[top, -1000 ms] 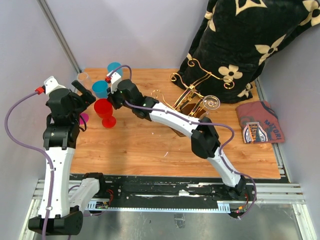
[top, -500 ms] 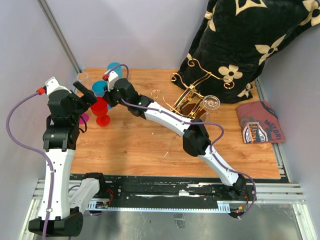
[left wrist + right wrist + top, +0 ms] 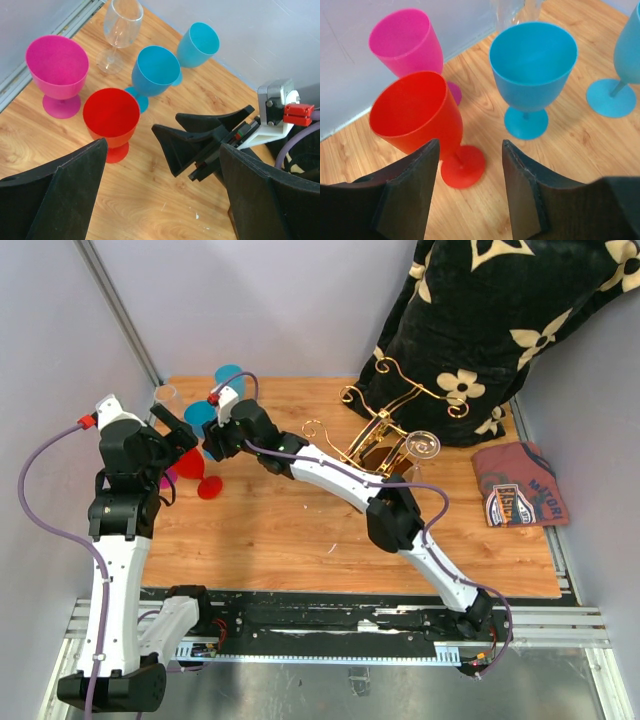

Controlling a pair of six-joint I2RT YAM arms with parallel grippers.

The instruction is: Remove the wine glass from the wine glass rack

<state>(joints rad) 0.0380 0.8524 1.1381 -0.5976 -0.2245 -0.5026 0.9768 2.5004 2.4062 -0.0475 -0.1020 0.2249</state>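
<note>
The wine glass rack [image 3: 385,420], gold wire on a dark base, stands at the back right with a clear wine glass [image 3: 422,448] hanging on it. A red wine glass [image 3: 193,465] [image 3: 111,117] [image 3: 415,117] stands on the table at the left. My right gripper [image 3: 210,445] [image 3: 470,145] [image 3: 167,124] is open just behind it. The glass's foot shows in the gap between the fingers, and neither finger presses on the stem. My left gripper [image 3: 178,430] [image 3: 162,150] hangs wide open above the same spot, holding nothing.
Around the red glass stand a magenta glass [image 3: 57,65], two blue glasses [image 3: 155,70] [image 3: 198,45] and a clear one [image 3: 121,25], all near the left wall. A black floral blanket [image 3: 490,320] and a folded shirt [image 3: 518,497] lie at the right.
My right gripper carried the red glass leftward toward the other glasses, then opened its jaws and let it go. The left arm barely moved.
</note>
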